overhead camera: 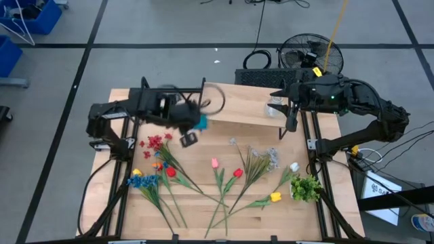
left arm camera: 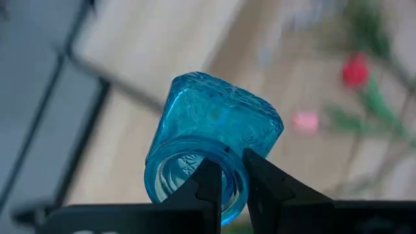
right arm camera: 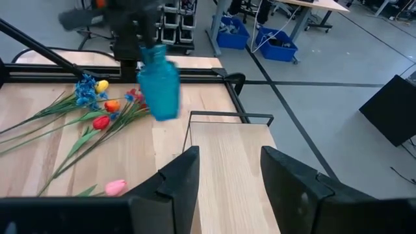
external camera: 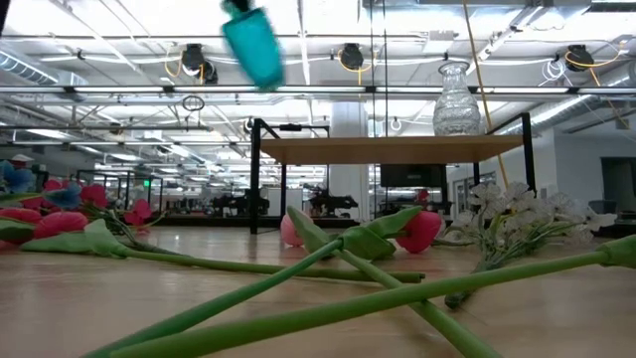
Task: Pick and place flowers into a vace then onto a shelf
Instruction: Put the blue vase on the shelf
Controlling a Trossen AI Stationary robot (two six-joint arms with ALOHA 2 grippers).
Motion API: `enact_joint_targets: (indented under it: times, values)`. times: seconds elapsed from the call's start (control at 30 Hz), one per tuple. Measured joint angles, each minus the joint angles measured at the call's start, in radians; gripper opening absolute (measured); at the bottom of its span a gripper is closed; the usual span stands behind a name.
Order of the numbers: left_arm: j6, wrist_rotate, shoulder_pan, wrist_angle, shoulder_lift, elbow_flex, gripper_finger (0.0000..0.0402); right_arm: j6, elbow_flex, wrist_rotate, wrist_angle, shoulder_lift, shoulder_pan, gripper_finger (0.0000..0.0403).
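My left gripper [overhead camera: 192, 124] is shut on a blue glass vase [overhead camera: 199, 122], which is up in the air over the table's middle left, near the shelf's left end. The low view shows that vase [external camera: 254, 45] high above the tabletop, and it also appears in the right wrist view [right arm camera: 158, 88]. The shelf [overhead camera: 237, 105] stands at the table's far side with a clear glass vase [overhead camera: 274, 107] on its right end. My right gripper [right arm camera: 231, 162] hangs open above the shelf board [right arm camera: 227, 169]. The flowers [overhead camera: 224, 177] lie spread over the near half of the table. My left gripper holds the blue vase by the rim of its mouth [left arm camera: 229, 195], one finger [left arm camera: 207, 185] inside the opening and the other [left arm camera: 263, 185] outside. It is lifted clear of the table. In the low view it hangs a little tilted, neck up and base down.
A bushy green clump [overhead camera: 306, 188] lies at the table's near right. The shelf's black legs [external camera: 256, 174] stand behind the flowers. A fan [overhead camera: 302, 51] and cables sit on the floor beyond the far edge. Bare wood [overhead camera: 203, 146] shows between shelf and flowers.
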Motion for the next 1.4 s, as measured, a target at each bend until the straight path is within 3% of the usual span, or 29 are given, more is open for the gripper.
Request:
enact_joint_targets:
  times: [0.2,0.37,0.73,0.93,1.13,1.4]
  values:
    - [0.366,-0.002,0.117,0.015,0.206,0.243,0.0045,0.031,0.0,0.0,0.002,0.0,0.0,0.0155]
    - [0.568,0.03,0.195,0.049,0.281,0.226,0.0045,0.06,0.0,0.0,0.002,0.0,0.0,0.0155]
    - [0.708,0.046,0.263,0.085,0.314,0.229,0.0045,0.061,0.0,0.0,0.002,0.0,0.0,0.0155]
    - [0.748,0.095,0.271,0.082,0.314,0.228,0.009,0.06,0.0,0.0,0.002,0.003,0.0,0.0155]
    - [0.788,0.086,0.278,0.079,0.314,0.228,0.0098,0.06,0.0,0.0,0.001,0.003,0.0,0.0155]
    - [0.82,-0.056,0.283,0.103,0.314,0.228,0.01,0.06,0.0,0.0,0.002,0.003,0.0,0.0155]
